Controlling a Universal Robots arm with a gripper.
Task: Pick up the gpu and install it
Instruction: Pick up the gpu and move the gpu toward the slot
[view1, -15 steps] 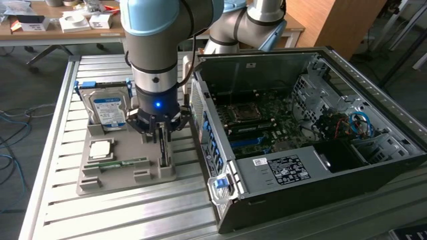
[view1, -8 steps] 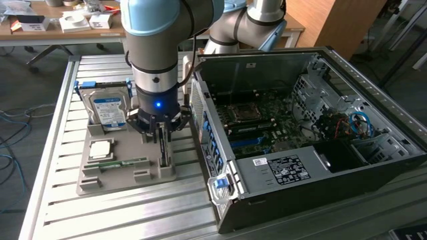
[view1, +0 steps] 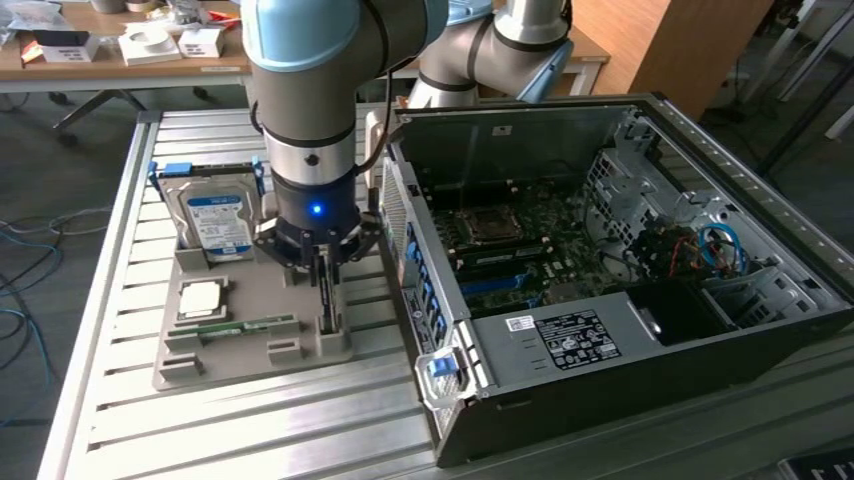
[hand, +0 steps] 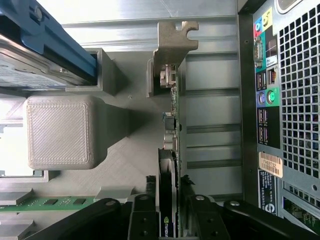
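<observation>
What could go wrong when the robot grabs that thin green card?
The gpu stands on its thin edge in the grey holder, with the gripper around it; a crooked lift might jam or drop it. The computer case sits close beside, so the card's metal bracket could bump it.

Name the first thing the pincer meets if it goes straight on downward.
The gpu, standing on edge in the grey holder tray, right under the pincer. They may be in contact, but the depth is unclear.

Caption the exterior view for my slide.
Robot arm's gripper clasps the graphics card standing on edge in a gray tray, beside the open computer case.
</observation>
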